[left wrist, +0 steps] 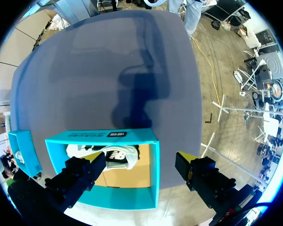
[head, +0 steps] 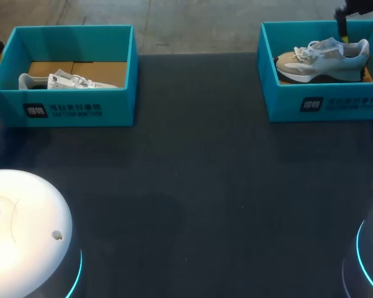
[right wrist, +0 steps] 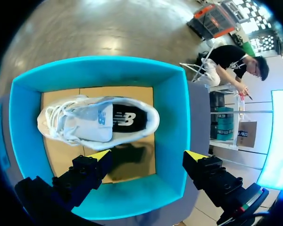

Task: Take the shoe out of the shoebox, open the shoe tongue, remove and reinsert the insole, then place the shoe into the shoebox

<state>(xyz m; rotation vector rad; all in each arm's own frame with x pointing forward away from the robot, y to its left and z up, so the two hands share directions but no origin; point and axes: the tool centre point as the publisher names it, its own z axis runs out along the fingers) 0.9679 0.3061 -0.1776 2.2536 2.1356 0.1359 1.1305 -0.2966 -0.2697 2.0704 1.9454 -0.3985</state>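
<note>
Two teal boxes on the dark table (head: 193, 186), one shoe in each, neither lifted out yet

- Left shoebox (head: 81, 108): white shoe (head: 65, 81) sits on its sole on the cardboard floor. Left gripper (left wrist: 142, 162) hangs over the box with fingers spread wide, nothing between them; my guess is it is lined up for a descent
- Right shoebox (head: 323, 105): grey shoe (head: 323, 59) sits on its sole along the box, opening up, which leaves the collar free for a grasp. Right gripper (right wrist: 148, 160) is above it, fingers wide apart and holding nothing, one tip over the box floor beside the shoe, the other out past the wall

Hard to make out: the front wall cuts off the lower part of the white shoe from the head view, and one finger covers part of it from the wrist. Both grippers are nearly out of the head view. Tongue position on either shoe unclear
</note>
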